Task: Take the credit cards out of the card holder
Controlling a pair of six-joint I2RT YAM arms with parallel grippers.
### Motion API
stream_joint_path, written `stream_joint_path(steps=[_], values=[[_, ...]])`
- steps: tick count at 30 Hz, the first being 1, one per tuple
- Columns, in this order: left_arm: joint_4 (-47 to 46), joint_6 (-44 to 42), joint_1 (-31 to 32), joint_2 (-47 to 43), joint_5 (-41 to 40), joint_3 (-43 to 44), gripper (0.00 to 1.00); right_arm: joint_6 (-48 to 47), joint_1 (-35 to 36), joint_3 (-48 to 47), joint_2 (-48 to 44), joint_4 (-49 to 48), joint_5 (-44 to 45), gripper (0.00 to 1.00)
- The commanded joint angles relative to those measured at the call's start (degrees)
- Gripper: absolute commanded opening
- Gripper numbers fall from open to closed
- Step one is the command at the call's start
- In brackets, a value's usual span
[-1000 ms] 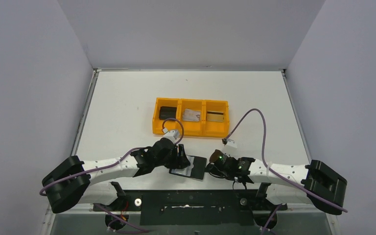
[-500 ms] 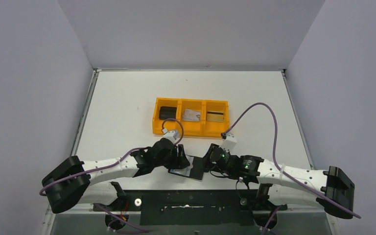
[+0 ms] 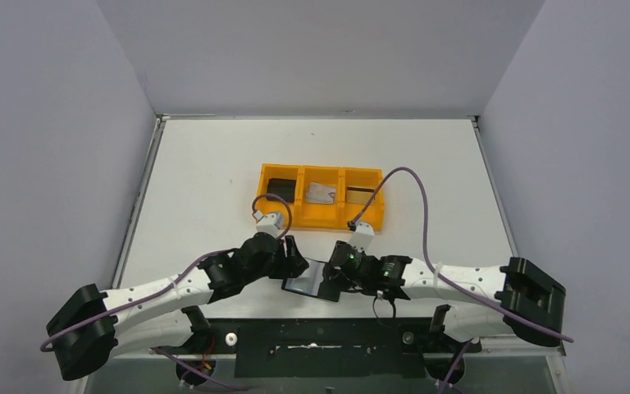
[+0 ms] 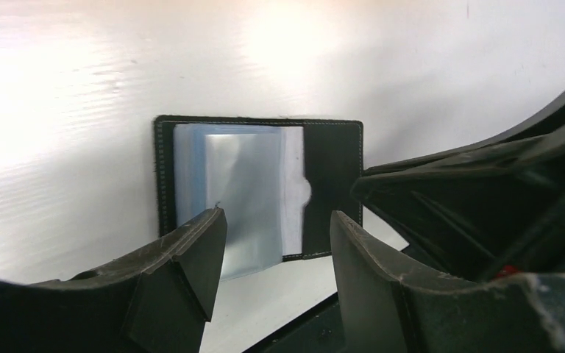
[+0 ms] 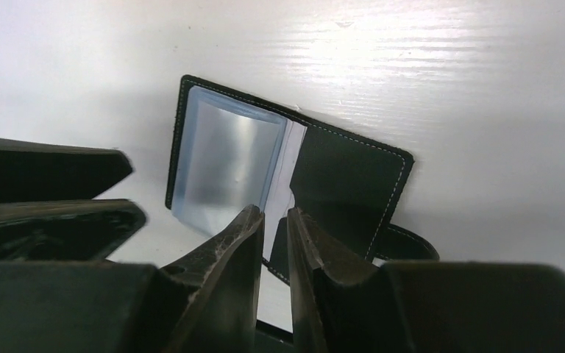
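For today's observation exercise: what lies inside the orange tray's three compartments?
Left: black block. Middle: silvery-grey card. Right: gold card, partly behind a purple cable. Anything underneath is hidden.

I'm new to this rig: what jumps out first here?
The bright orange tray sits at mid-table, with a silvery card in its middle compartment and a gold card in its right one. Nearer the arms, the black card holder lies open between the left fingers, spread apart, and the right fingers, nearly together.
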State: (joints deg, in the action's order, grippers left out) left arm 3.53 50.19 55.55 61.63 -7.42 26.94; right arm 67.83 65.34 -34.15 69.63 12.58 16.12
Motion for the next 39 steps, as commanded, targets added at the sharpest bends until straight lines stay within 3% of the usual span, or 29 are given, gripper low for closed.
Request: stream_joint_path(steps=[1, 8, 15, 28, 39], values=[[6.72, 0.68, -1.54, -6.17, -7.49, -0.53, 0.53, -1.75, -0.07, -4.16, 5.86, -4.19, -1.09, 0.20], [3.55, 0.69, -7.72, -10.53, 1.01, -4.32, 0.54, -0.19, -0.78, -3.33, 11.31, 1.40, -0.54, 0.20], [-7.06, -0.80, -7.19, -3.65, 12.73, -4.12, 0.54, 3.30, -0.75, 2.51, 12.65, -1.38, -2.27, 0.20], [-7.84, -0.49, -5.33, 4.81, 12.64, -3.04, 0.53, 5.52, -0.83, 5.22, 13.74, -2.49, -2.23, 0.20], [-9.27, -0.34, -4.31, 4.39, 12.47, -2.25, 0.53, 5.46, -0.83, 4.01, 15.72, -2.65, -2.60, 0.20]])
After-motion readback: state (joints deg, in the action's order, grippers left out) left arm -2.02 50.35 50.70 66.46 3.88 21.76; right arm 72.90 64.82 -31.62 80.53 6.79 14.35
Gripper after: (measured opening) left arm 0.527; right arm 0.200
